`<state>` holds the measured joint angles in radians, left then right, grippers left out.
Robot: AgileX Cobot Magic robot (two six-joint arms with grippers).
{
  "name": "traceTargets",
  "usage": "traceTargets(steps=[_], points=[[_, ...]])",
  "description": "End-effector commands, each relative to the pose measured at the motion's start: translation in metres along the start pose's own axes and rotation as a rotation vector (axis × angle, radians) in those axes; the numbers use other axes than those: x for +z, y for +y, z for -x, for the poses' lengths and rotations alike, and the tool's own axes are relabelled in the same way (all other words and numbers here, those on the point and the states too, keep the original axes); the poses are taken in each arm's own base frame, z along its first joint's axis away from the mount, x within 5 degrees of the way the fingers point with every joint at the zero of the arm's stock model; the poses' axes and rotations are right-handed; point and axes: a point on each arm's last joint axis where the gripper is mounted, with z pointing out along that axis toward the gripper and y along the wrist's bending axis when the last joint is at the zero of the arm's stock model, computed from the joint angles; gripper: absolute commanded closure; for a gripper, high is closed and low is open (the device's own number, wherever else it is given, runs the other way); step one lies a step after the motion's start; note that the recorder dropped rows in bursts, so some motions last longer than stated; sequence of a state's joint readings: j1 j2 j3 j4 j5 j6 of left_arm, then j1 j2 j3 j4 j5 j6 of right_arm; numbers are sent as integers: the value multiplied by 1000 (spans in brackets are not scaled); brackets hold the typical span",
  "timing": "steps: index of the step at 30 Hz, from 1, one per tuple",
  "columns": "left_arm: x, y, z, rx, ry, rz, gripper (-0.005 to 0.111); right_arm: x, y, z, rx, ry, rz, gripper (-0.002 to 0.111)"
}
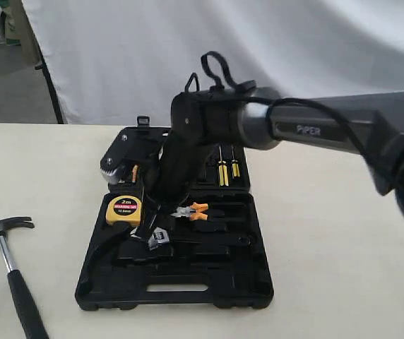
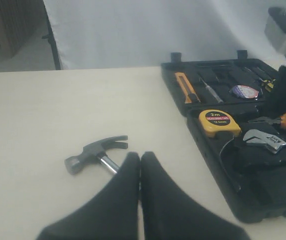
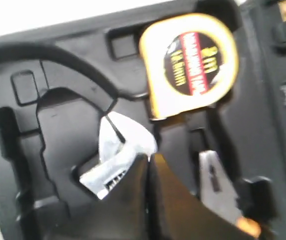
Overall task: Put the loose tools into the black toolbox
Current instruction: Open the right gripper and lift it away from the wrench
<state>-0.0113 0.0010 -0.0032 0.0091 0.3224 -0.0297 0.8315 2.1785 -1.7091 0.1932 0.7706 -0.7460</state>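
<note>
Adjustable wrench [image 3: 114, 161] lies at the tips of the right gripper [image 3: 148, 159]. Jaws pressed together with only a thin slit, nothing seen between them. One finger sits right against the silver wrench head; cannot tell if it presses on it.

Wrench rests in the tray half of the black toolbox [image 1: 174, 295], about mid-tray. Yellow tape measure [image 3: 188, 62] is just beside the wrench head on the hinge side, near the tray's left edge. Orange-handled pliers [image 1: 192, 210] sit in a slot next to it toward the tray's middle, steel nose close to the gripper.

Right arm reaches in from the right edge of the table [image 1: 329, 268] and covers part of the lid half. In the lid half:
- orange utility knife [image 2: 185, 87] near the left edge
- small tape roll [image 2: 244, 91] with a red-white-blue label further along
- yellow-handled screwdrivers [image 1: 223, 171] toward the right

Toolbox lies open flat, mid-table.

Left gripper [image 2: 140, 156] hangs over bare table, jaws pressed together, empty. Hammer [image 2: 96, 152] lies flat just past its tips, handle partly hidden behind the fingers in the left wrist view. It is well apart from the toolbox, toward the table's left edge at the front, with the steel head away from the front edge and the black handle toward it.
</note>
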Motion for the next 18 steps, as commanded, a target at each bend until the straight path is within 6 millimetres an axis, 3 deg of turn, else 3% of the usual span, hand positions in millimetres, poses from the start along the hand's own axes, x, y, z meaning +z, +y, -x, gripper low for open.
traceTargets(steps=[1,4,11,18], points=[[0,0,-1,-2,0,-8,106,-27,-12,-6,45,11,0,108],[0,0,-1,-2,0,-8,106,-23,-15,-19,66,74,43,108],[0,0,-1,-2,0,-8,106,11,-16,-39,117,164,128,108],[0,0,-1,-2,0,-8,106,51,5,-41,78,211,191,108]])
